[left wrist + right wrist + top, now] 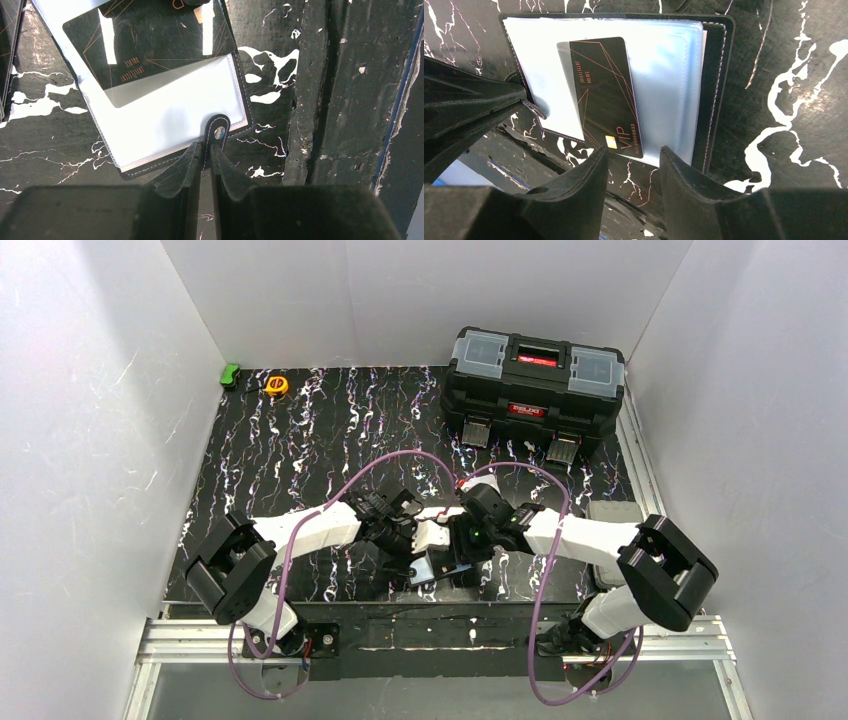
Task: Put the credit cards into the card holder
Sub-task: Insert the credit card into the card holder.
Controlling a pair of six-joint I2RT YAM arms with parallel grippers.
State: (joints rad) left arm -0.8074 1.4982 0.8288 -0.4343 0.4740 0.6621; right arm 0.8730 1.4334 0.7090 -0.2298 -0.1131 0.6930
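Observation:
The card holder (716, 75) lies open near the table's front edge, its clear bluish sleeves up; it also shows in the left wrist view (170, 120) and the top view (432, 568). A black credit card (606, 90) with gold lines and "VIP" print sits partly inside a sleeve, its near end sticking out; it shows in the left wrist view too (150, 40). My left gripper (207, 150) is shut on the holder's clasp tab (218, 131). My right gripper (631, 152) is open and empty, just short of the card's exposed end. No orange or silver cards show.
A large black toolbox (535, 385) stands at the back right. A yellow tape measure (276, 385) and a small green object (230, 374) lie at the back left. The aluminium rail (430, 635) runs along the near edge. Both arms meet at centre front.

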